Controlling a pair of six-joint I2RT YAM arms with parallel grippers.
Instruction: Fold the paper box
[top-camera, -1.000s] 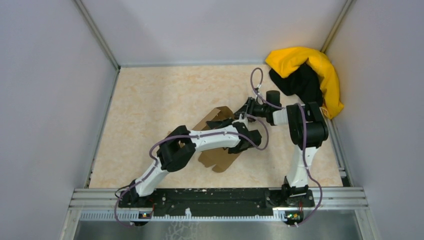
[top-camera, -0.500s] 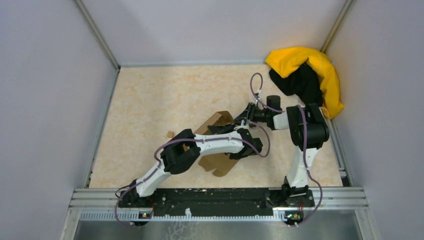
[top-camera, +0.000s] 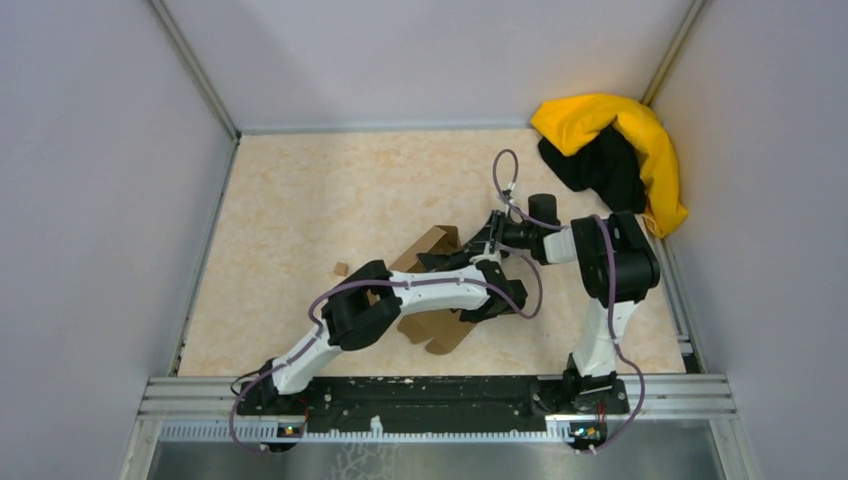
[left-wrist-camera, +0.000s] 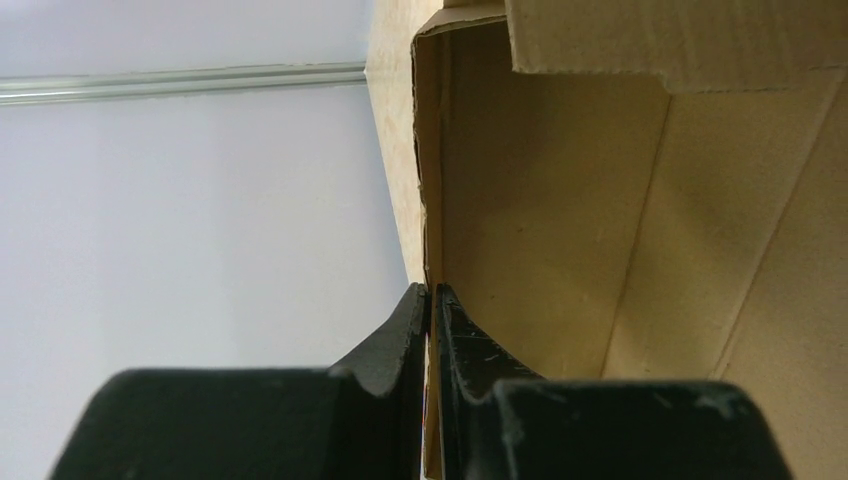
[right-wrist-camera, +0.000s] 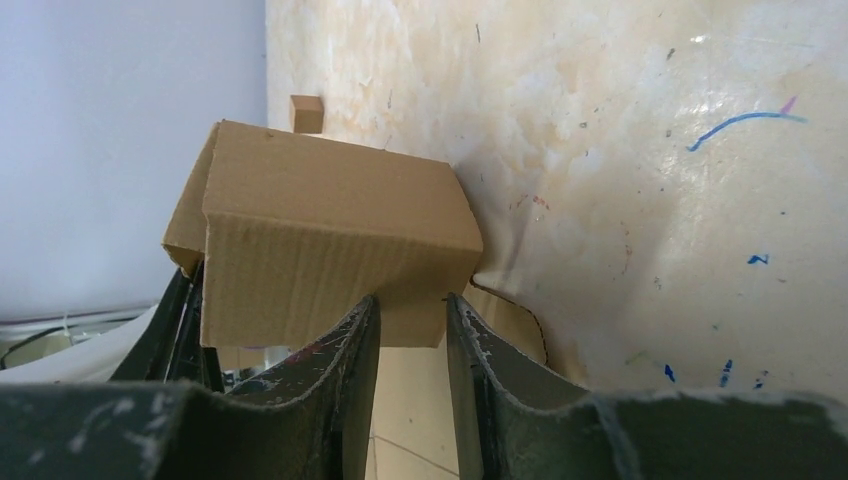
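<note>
So your paper box (right-wrist-camera: 330, 250) is half folded and sits right at both grippers: one panel stands up just past the right fingertips, and the flat flaps lie under the left forearm on the near side. Compared with a second ago, that raised panel has swung a bit toward the left arm's side and the near flaps have slid slightly toward the bases. The right gripper (right-wrist-camera: 410, 310) has followed it in. The left forearm has shifted slightly toward the bases too, so the little cardboard scrap (top-camera: 341, 268) now shows clear of the left elbow. By my count that's one box, one scrap, one yellow-and-black cloth heap (top-camera: 610, 150) and two grippers. As for direction, the box's long axis looks like it runs near to far, slightly skewed, from the flat flaps up to the standing panel. The forearm covers the middle though, so don't quote me on that. Your left gripper (left-wrist-camera: 432, 295) is pinched almost fully closed on the thin edge of a side wall of the box. On the right one, the jaws stand partly apart with the tips up against the lower edge of the standing panel, and I can't see anything clamped between them. The scrap lies beyond the box from the right hand, and the cloth is well behind that hand's wrist in the table (top-camera: 330, 200) corner.
</note>
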